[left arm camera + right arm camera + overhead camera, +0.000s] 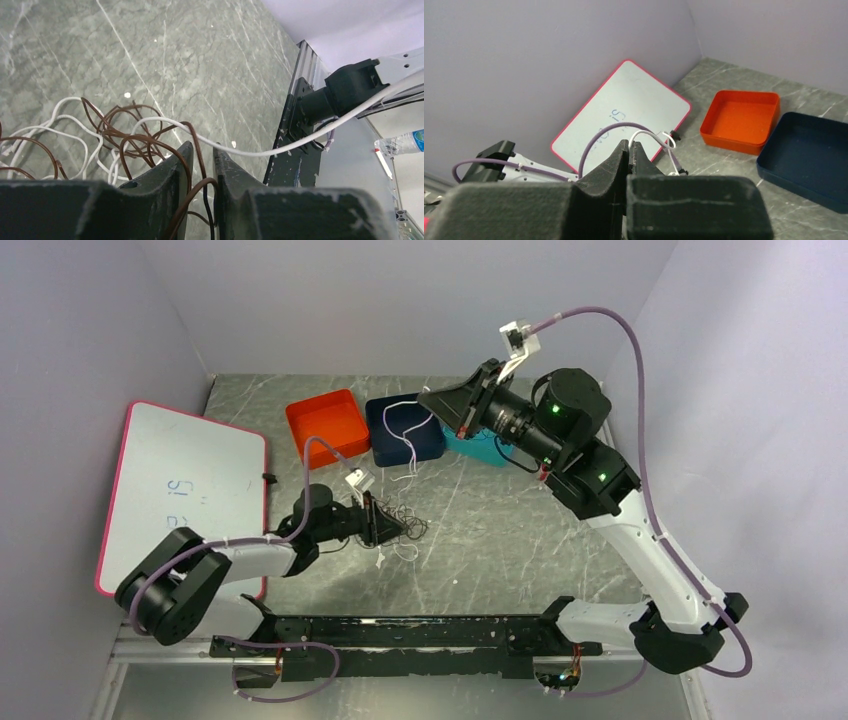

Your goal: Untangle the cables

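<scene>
A tangle of thin cables [405,527] lies mid-table. My left gripper [392,523] is a little above the table with its fingers in this tangle. In the left wrist view, brown cable loops [125,127] and a black cable [211,220] run through the narrow gap of the left gripper [202,147]. A white cable [240,150] crosses just beyond the tips. My right gripper [428,398] is raised above the dark blue bin and shut on a white cable [405,425], which hangs down from it. At the right gripper [630,144], that white cable [659,136] curls out of the tips.
A pink-rimmed whiteboard [180,490] lies at the left. An orange bin [325,425] and a dark blue bin [380,448] stand at the back, with a teal object [470,450] beside them. A black rail [400,635] runs along the near edge.
</scene>
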Tool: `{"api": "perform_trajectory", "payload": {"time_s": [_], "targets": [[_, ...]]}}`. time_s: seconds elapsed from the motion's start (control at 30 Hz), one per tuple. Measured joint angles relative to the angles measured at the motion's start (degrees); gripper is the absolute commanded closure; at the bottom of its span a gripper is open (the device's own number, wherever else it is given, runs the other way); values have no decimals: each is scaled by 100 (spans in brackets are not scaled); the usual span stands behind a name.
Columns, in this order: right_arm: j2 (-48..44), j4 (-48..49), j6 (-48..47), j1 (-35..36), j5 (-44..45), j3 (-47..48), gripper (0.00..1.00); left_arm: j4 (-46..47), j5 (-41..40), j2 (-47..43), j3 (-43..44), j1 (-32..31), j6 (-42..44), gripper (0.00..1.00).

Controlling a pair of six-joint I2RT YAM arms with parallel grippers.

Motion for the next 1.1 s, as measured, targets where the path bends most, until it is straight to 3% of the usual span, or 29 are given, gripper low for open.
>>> {"api": "perform_trajectory", "payload": {"time_s": [0.4,0.83,1.1], "targets": [[-271,-72,-721,0,741,575,100,205,-120,293,-223,-50,-68,51],[-671,-39,-1233,0,1388,667,100,223,-348,455,-424,-57,-61,57],[-1023,68,-1543,0,1794,673,100,356,-393,750,-479,-59,-81,55]]}}
